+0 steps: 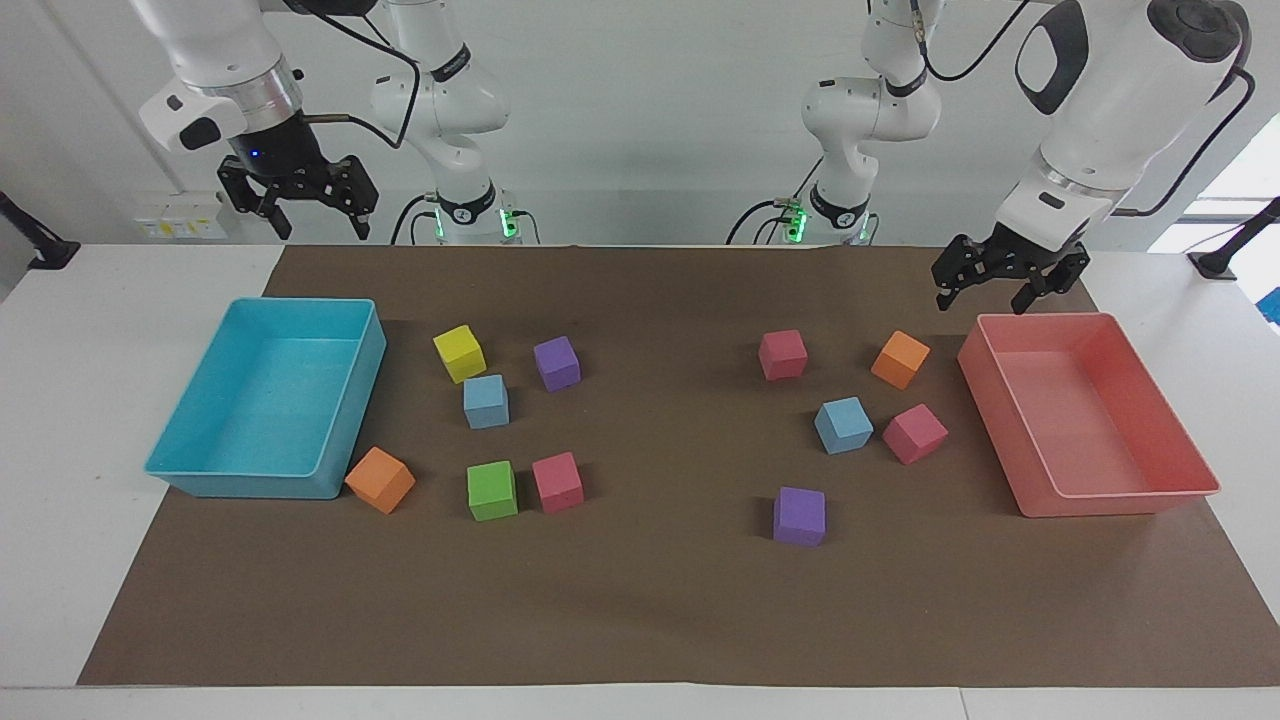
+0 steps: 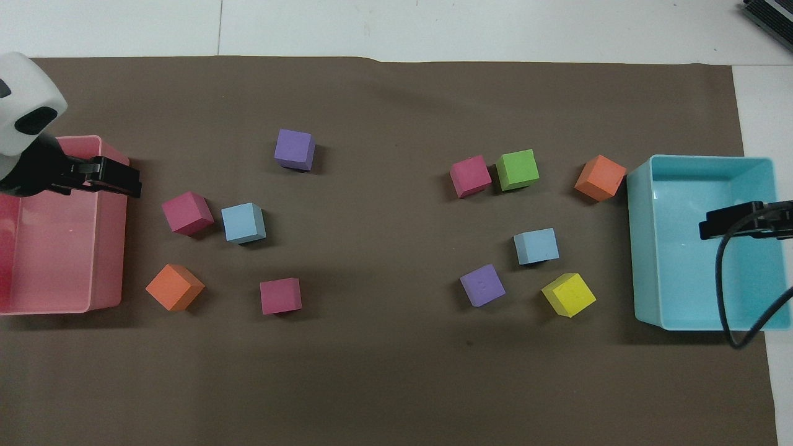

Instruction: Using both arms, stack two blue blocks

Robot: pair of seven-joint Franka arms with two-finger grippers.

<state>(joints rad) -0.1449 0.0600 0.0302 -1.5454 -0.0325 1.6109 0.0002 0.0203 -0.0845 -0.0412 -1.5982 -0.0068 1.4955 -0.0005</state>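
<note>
A pale wall is seen above a white table, which is covered by a brown mat. Daylight is admitted by a window.

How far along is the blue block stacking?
Nothing is stacked: one blue block sits by the yellow cube, the other blue block by a pink cube. The left gripper and right gripper hang open, empty. Both picks and the stacking remain.
</note>
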